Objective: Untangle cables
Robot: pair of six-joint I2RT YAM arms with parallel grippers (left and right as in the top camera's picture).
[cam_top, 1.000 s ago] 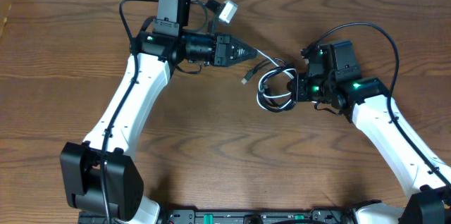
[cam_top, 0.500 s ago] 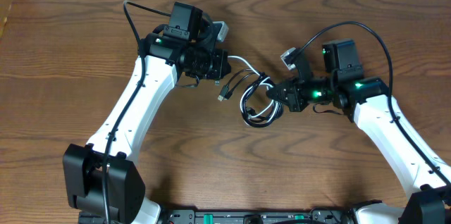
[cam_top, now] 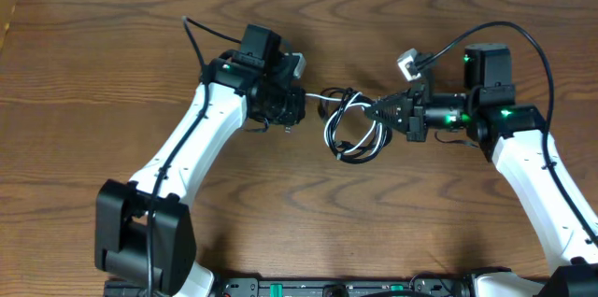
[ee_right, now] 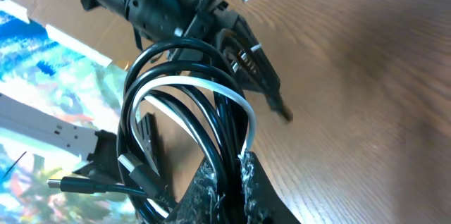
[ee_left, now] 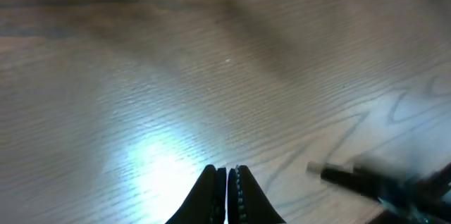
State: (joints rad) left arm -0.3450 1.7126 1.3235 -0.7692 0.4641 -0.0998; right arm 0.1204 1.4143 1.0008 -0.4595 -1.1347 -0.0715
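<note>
Both arms shifted; right claw (ee_right: 227, 178) clamps the cables (ee_right: 189, 82), left claw (ee_left: 227, 173) together

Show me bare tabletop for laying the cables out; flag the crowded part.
Free: table between the left arm and right arm, on the base side of the cables; outside the left arm. Crowded: around the cables, with left pincer and right pincer flanking.

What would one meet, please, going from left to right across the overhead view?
Left arm → left gripper → tangled cables → right gripper, shut on the cables → right arm.
</note>
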